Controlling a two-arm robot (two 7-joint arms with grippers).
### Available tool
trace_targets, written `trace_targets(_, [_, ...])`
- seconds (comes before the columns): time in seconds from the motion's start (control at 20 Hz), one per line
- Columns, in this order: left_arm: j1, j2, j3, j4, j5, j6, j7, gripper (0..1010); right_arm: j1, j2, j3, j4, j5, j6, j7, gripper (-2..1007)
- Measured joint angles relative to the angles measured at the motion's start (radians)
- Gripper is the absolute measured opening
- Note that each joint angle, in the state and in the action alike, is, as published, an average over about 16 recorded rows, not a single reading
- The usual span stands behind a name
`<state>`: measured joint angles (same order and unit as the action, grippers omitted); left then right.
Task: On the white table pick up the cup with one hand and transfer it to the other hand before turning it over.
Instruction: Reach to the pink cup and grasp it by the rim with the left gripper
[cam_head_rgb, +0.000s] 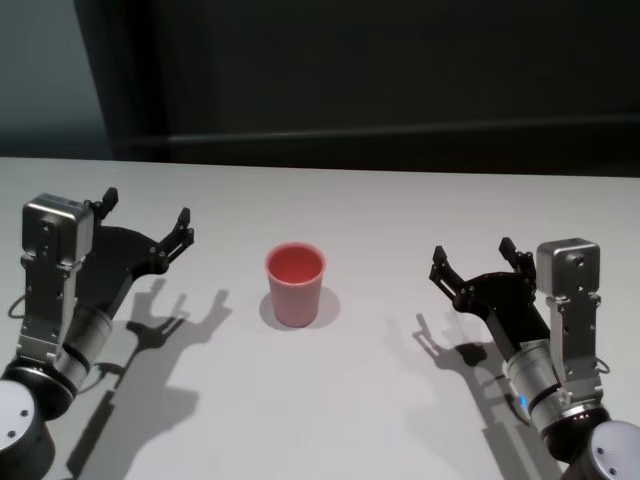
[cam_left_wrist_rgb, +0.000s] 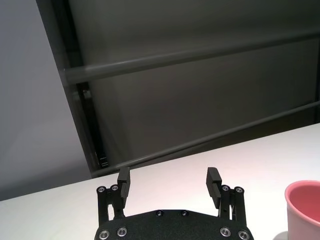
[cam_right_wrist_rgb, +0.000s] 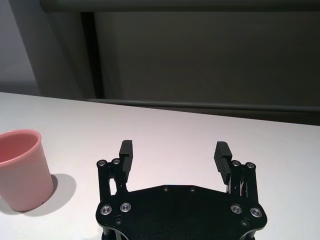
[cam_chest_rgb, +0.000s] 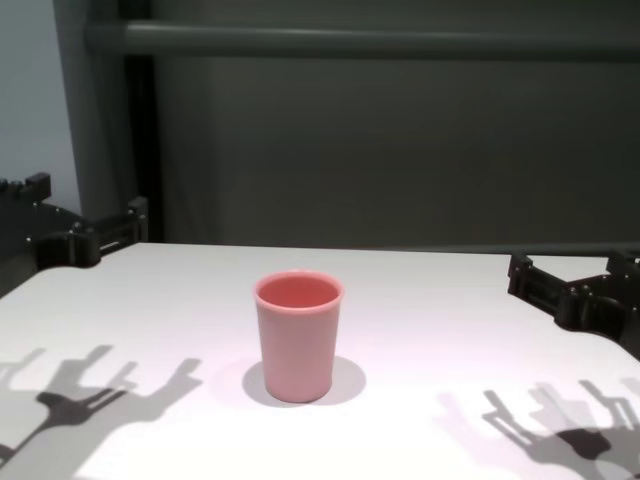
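The pink cup (cam_head_rgb: 295, 285) stands upright, mouth up, in the middle of the white table (cam_head_rgb: 400, 200). It also shows in the chest view (cam_chest_rgb: 297, 340). My left gripper (cam_head_rgb: 147, 212) hovers open to the left of the cup, well apart from it, with nothing between its fingers. On the other side, my right gripper (cam_head_rgb: 473, 254) is open and empty, at a similar distance. The left wrist view has the open left gripper (cam_left_wrist_rgb: 169, 180) with the cup (cam_left_wrist_rgb: 305, 207) off to one side. In the right wrist view the open right gripper (cam_right_wrist_rgb: 175, 152) has the cup (cam_right_wrist_rgb: 22, 170) at the frame's edge.
A dark wall with horizontal rails (cam_chest_rgb: 350, 40) runs behind the table's far edge. Both arms cast shadows (cam_chest_rgb: 80, 385) on the tabletop near the front.
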<state>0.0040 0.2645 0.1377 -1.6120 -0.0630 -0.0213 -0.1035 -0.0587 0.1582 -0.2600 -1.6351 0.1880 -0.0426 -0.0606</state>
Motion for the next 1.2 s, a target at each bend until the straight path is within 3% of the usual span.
trace_targets(0.4, [-0.024, 0.055, 0.008, -0.069, 0.084, 0.036, -0.053, 1001, 0.0, 0.0, 0.0, 0.0, 0.0, 0.0, 0.0, 1000])
trace_targets(0.65, [-0.055, 0.108, 0.028, -0.101, 0.138, 0.053, -0.117, 1001, 0.0, 0.0, 0.0, 0.0, 0.0, 0.0, 0.0, 1000])
trace_targets(0.9, [-0.092, 0.175, 0.065, -0.129, 0.197, 0.063, -0.194, 1001, 0.0, 0.0, 0.0, 0.0, 0.0, 0.0, 0.0, 1000])
trace_targets(1.2, [-0.139, 0.265, 0.134, -0.169, 0.29, 0.078, -0.284, 1001, 0.0, 0.0, 0.0, 0.0, 0.0, 0.0, 0.0, 1000])
